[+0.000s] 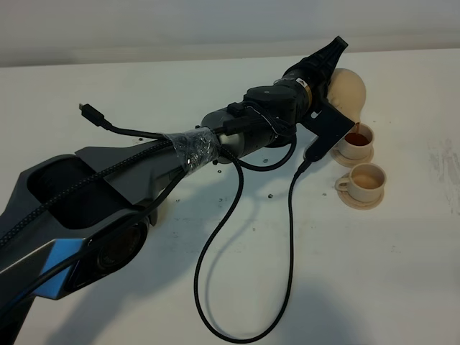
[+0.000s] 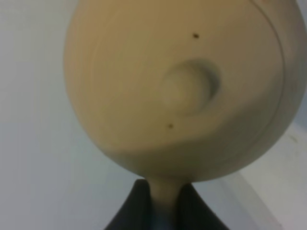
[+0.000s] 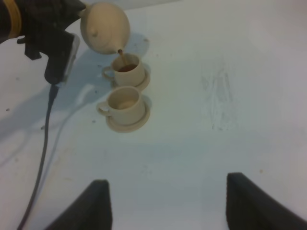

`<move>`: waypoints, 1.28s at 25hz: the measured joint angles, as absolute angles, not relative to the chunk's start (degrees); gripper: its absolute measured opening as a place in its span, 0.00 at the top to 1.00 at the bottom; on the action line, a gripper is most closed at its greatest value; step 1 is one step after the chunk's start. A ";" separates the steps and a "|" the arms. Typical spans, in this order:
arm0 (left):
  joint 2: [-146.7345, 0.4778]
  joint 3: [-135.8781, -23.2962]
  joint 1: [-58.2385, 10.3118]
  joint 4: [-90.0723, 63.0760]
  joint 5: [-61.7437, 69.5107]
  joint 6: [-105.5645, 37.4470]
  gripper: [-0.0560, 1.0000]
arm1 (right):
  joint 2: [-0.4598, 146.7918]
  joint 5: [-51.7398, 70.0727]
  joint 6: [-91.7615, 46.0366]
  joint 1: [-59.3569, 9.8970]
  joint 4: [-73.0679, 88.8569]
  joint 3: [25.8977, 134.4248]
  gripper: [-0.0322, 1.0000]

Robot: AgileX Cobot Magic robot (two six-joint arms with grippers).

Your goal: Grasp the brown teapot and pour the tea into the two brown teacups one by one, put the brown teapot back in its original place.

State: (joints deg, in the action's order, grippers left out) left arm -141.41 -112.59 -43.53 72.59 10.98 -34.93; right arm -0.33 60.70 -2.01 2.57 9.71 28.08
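Note:
The brown teapot (image 1: 348,90) hangs tilted in the air at the far right of the table, spout down, and a thin brown stream runs from it into the farther teacup (image 1: 356,139). My left gripper (image 1: 330,59) is shut on the teapot's handle (image 2: 163,194); the pot's lid knob (image 2: 189,88) fills the left wrist view. The nearer teacup (image 1: 365,182) stands on its saucer just in front, empty. The right wrist view shows the teapot (image 3: 105,26), both teacups (image 3: 127,71) (image 3: 125,105) and my right gripper (image 3: 168,206), open and empty. The original place is hidden.
My left arm (image 1: 237,133) stretches diagonally across the table, with black cables (image 1: 237,237) looping below it onto the tabletop. A loose cable plug (image 1: 88,109) sticks out at the left. Faint scuff marks (image 3: 218,96) lie on the white table to the right of the cups.

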 joint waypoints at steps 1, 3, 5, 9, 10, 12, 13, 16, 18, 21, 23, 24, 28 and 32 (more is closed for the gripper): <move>-141.41 -112.59 -43.53 72.77 10.98 -34.88 0.85 | -0.33 60.70 -2.01 2.57 9.71 28.08 0.45; -141.41 -112.59 -43.53 72.90 10.98 -34.88 0.85 | -0.33 60.70 -2.01 2.57 9.71 28.08 0.45; -141.41 -112.59 -43.53 72.92 10.98 -34.88 0.85 | -0.33 60.70 -2.01 2.57 9.71 28.08 0.45; -141.41 -112.59 -43.53 72.97 10.98 -34.95 0.85 | -0.33 60.70 -2.01 2.57 9.71 28.08 0.45; -141.41 -112.59 -43.53 72.97 10.98 -34.95 0.85 | -0.33 60.70 -2.01 2.57 9.71 28.08 0.45; -141.41 -112.59 -43.53 72.97 10.98 -34.95 0.85 | -0.33 60.70 -2.01 2.57 9.71 28.08 0.45; -141.41 -112.59 -43.53 72.97 10.98 -34.95 0.85 | -0.33 60.70 -2.01 2.57 9.71 28.08 0.45; -141.41 -112.59 -43.53 72.97 10.93 -34.89 0.85 | -0.33 60.70 -2.01 2.57 9.71 28.08 0.45; -141.41 -112.59 -43.53 73.15 10.93 -34.89 0.85 | -0.33 60.70 -2.01 2.57 9.71 28.08 0.45; -141.41 -112.59 -43.53 73.15 10.93 -34.89 0.85 | -0.33 60.70 -2.01 2.57 9.71 28.08 0.45; -141.41 -112.59 -43.53 73.28 10.93 -34.89 0.85 | -0.33 60.70 -2.01 2.57 9.71 28.08 0.45; -141.41 -112.59 -43.53 73.67 10.93 -34.89 0.85 | -0.33 60.70 -2.01 2.57 9.71 28.08 0.45; -141.41 -112.59 -43.53 74.53 10.93 -34.89 0.85 | -0.33 60.70 -2.01 2.57 9.71 28.08 0.45; -141.41 -112.59 -43.53 74.67 10.93 -34.89 0.85 | -0.33 60.70 -2.01 2.57 9.71 28.08 0.45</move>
